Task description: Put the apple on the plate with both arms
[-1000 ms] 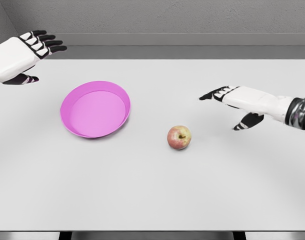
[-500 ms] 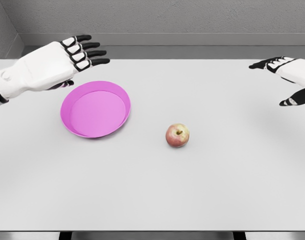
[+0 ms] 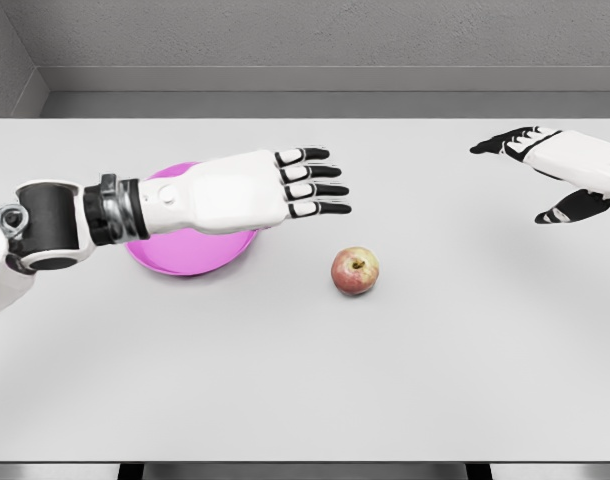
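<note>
Apple [image 3: 355, 271] sits on the white table [image 3: 405, 380], a little right of centre, stem up, red and yellow-green, with nothing touching it. We see it lying well apart from the pink plate [image 3: 185, 255], which rests on the table to its left; only the near rim and part of the far edge of that plate show, since the left arm crosses over most of it.

We find the left hand [image 3: 255, 192] stretched out flat above the plate's right side, palm down, its fingers [image 3: 315, 186] straight and pointing right, slightly spread. It holds nothing. Its fingertips lie up and to the left of the apple, near it but not in contact. The forearm, with its dark wrist joint, comes in from the left edge.

We see the right hand [image 3: 560, 165] at the far right edge, above the table's far right corner and well away from the apple. Its fingers are extended toward the left and its thumb hangs lower and apart, so the hand is open and empty.

Behind the table runs a grey wall.
</note>
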